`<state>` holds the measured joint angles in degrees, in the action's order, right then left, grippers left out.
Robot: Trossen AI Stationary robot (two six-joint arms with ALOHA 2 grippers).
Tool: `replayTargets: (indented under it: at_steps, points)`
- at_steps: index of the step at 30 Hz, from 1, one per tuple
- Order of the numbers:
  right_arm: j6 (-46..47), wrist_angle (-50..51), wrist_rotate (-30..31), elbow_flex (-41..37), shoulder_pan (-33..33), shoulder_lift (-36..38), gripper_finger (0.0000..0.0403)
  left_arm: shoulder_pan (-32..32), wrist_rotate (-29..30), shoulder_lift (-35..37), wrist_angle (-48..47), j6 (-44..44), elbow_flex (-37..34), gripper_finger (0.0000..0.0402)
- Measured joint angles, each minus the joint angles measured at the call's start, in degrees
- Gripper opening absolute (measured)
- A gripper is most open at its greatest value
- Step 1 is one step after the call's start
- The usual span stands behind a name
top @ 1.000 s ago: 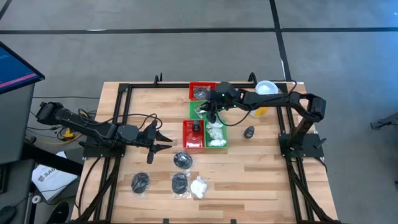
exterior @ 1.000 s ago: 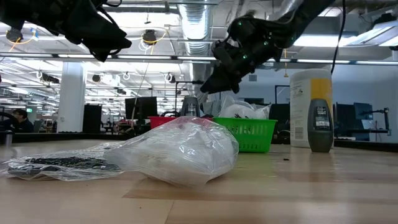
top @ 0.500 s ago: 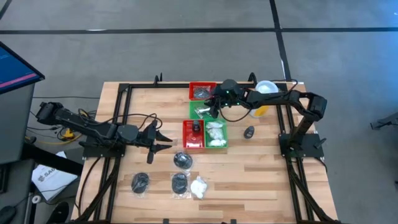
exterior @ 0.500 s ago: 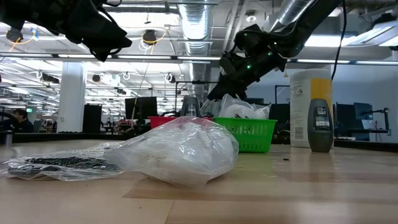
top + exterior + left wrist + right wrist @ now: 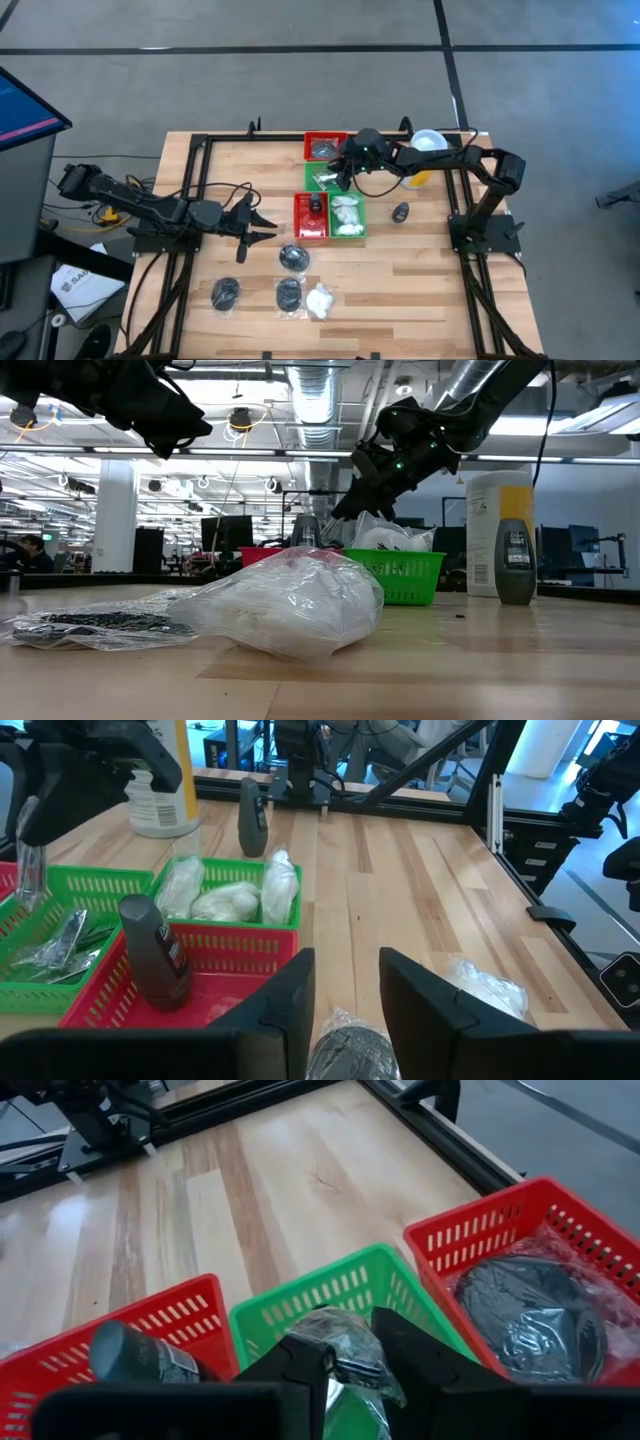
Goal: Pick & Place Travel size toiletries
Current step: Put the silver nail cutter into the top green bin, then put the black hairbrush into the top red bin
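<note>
High view: R gripper (image 5: pixel 346 172) over the green tray (image 5: pixel 322 179) at the far middle of the table, just beside the far red tray (image 5: pixel 326 146). L gripper (image 5: pixel 262 224) waits above bare wood on the table's left, fingers spread. Dark-disc packets (image 5: pixel 293 257) and a white puffy packet (image 5: pixel 319 301) lie loose on the near side, outside the trays. White lumps (image 5: pixel 345 212) fill the nearer green tray.

Low view: R gripper (image 5: pixel 350 500) hangs above the green basket (image 5: pixel 412 574). Big clear packet (image 5: pixel 290 598) close in front; flat dark packet (image 5: pixel 95 625) beside it.

L wrist view: fingers (image 5: pixel 290 995) apart, dark-disc packet (image 5: pixel 347 1051) below them. Dark bottle (image 5: pixel 152 948) stands in a red tray.

R wrist view: fingers (image 5: pixel 304 1365) pinch a crinkled clear packet (image 5: pixel 340 1342) above the green tray (image 5: pixel 330 1292). Red tray alongside holds a dark disc in plastic (image 5: pixel 525 1309).
</note>
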<state>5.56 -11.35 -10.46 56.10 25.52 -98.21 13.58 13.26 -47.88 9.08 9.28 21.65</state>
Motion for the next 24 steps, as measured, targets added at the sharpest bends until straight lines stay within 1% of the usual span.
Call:
replayTargets:
  at_steps: [4, 15, 24]
  points:
    - [-0.11, -1.00, 0.02, 0.00, 0.00, -0.02, 0.0073, 0.00, 0.00, 0.00, 0.02, 0.00, 0.00, 0.0104]
    - [-0.09, -1.64, 0.04, 0.00, 0.00, -0.02, 0.0118, 0.00, 0.00, 0.00, 0.02, 0.00, 0.00, 0.0104]
    - [0.00, -1.60, 0.03, 0.00, -0.20, -0.02, 0.0130, 0.00, 0.01, -0.47, 0.02, 0.25, 0.00, 0.0104]
